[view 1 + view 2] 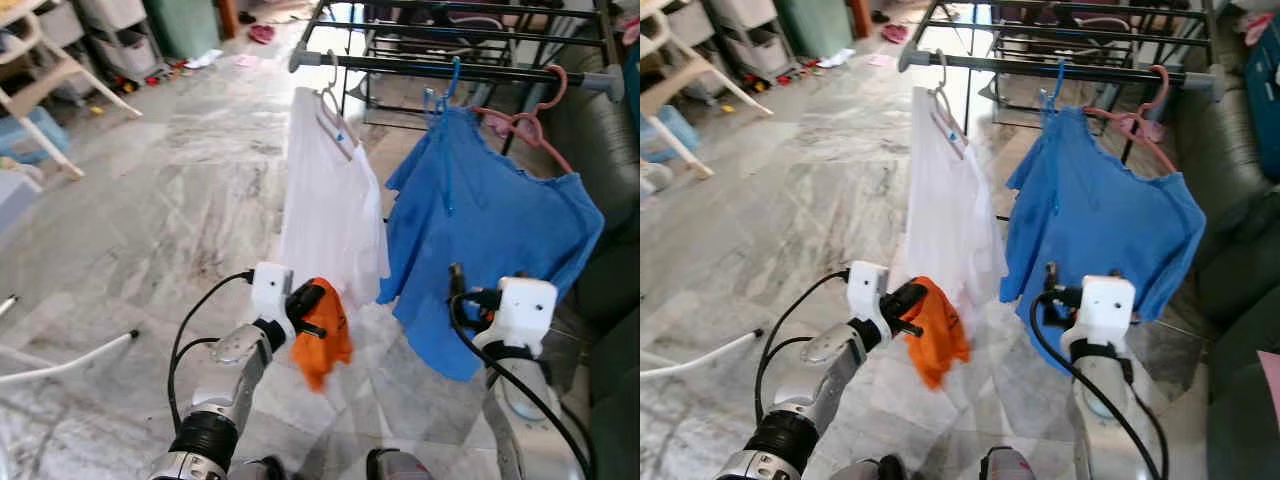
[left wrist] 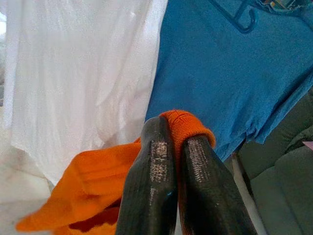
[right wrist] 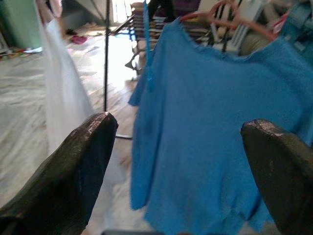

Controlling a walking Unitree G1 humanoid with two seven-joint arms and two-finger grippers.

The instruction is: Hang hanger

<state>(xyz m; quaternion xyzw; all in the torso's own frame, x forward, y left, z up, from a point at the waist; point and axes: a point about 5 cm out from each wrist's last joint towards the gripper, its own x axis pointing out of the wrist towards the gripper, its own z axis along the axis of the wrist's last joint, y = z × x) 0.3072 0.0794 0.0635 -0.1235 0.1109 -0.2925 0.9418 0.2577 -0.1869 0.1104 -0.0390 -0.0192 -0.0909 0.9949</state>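
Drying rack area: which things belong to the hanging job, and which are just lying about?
Job:
- drying rack
- white shirt
- blue shirt
- pink hanger
- orange cloth in left gripper
- right gripper, open

Lying about:
- white chair
- sofa

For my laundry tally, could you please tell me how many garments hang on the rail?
2: a white shirt toward the rail's left end and a blue shirt to its right. Others behind may be hidden.
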